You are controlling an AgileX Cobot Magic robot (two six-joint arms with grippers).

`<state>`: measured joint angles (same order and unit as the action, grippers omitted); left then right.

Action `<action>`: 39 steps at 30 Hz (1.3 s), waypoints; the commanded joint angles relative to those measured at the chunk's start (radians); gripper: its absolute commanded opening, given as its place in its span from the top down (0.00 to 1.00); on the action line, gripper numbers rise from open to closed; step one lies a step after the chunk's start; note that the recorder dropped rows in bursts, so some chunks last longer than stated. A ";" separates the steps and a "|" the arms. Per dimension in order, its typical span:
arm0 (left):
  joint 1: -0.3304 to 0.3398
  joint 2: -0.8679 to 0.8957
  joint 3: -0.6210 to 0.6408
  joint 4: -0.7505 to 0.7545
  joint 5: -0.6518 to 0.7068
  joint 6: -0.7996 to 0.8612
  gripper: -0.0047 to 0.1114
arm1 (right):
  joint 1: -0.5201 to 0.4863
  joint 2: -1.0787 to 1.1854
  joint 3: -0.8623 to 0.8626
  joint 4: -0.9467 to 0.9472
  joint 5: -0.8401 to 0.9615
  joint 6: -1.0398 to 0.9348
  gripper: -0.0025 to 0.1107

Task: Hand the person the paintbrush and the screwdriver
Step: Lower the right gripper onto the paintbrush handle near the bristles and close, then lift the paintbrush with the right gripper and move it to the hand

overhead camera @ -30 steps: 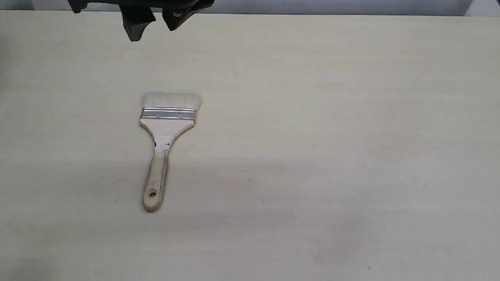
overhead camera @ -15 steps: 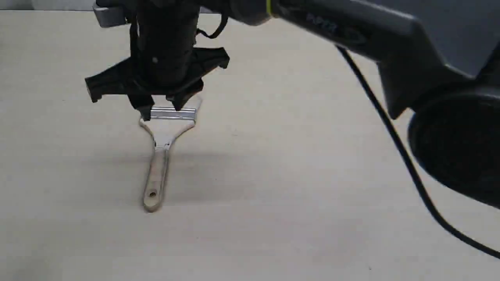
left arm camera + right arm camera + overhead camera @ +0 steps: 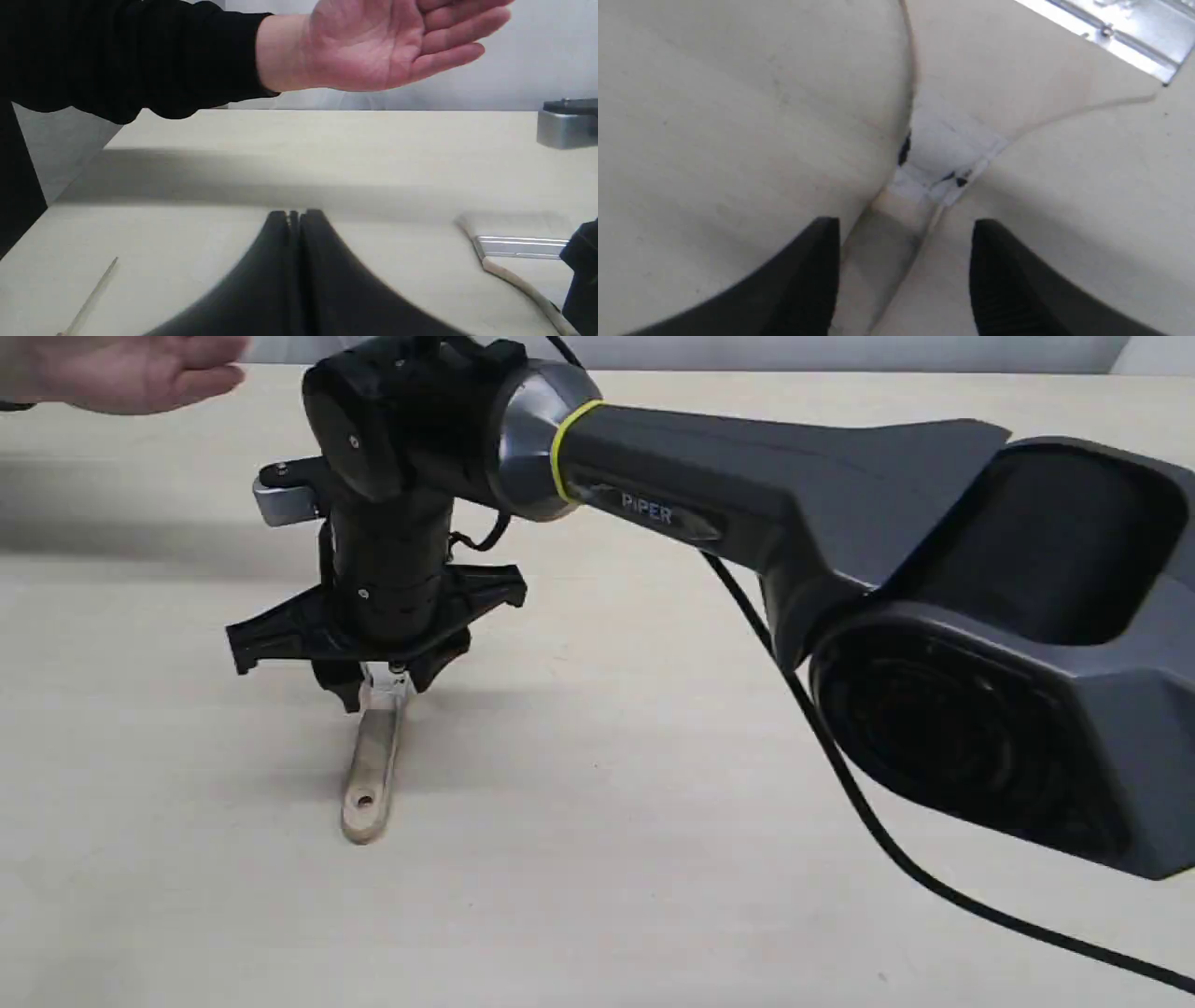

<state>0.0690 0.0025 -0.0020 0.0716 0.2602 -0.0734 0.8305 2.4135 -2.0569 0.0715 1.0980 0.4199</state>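
Observation:
The paintbrush (image 3: 369,775) lies flat on the table with its holed handle end pointing toward the front edge. My right gripper (image 3: 378,686) reaches across from the right and points down over the neck of the handle, hiding the bristles and ferrule. In the right wrist view it (image 3: 906,261) is open, its black fingers (image 3: 808,284) on either side of the wooden handle (image 3: 887,247) with gaps. The person's open hand (image 3: 131,373) hovers at the far left corner. My left gripper (image 3: 294,219) is shut and empty, raised well above the table. Of the screwdriver only a thin grey shaft (image 3: 88,298) shows.
The right arm's thick grey link (image 3: 794,495) and base joint (image 3: 1008,681) fill the right half of the exterior view, trailing a black cable (image 3: 887,840). The person's dark sleeve (image 3: 117,56) hangs above the table's far left corner. The tabletop (image 3: 653,896) is pale wood.
My right arm came down from the far edge, first over the ferrule, and now stands over the handle neck. The person's hand has appeared at the far left. The paintbrush has not moved.

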 commanded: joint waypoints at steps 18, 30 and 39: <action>-0.006 -0.002 0.002 -0.001 -0.011 -0.002 0.96 | -0.005 0.066 -0.002 -0.110 -0.094 0.173 0.50; -0.006 -0.002 0.002 -0.001 -0.011 -0.002 0.96 | -0.005 0.092 -0.002 -0.135 -0.044 0.134 0.92; -0.006 -0.002 0.002 -0.004 -0.010 -0.002 0.96 | 0.004 0.059 -0.002 -0.132 -0.056 0.078 0.94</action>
<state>0.0690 0.0025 -0.0020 0.0716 0.2602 -0.0734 0.8305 2.4803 -2.0692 -0.0594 1.0282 0.5191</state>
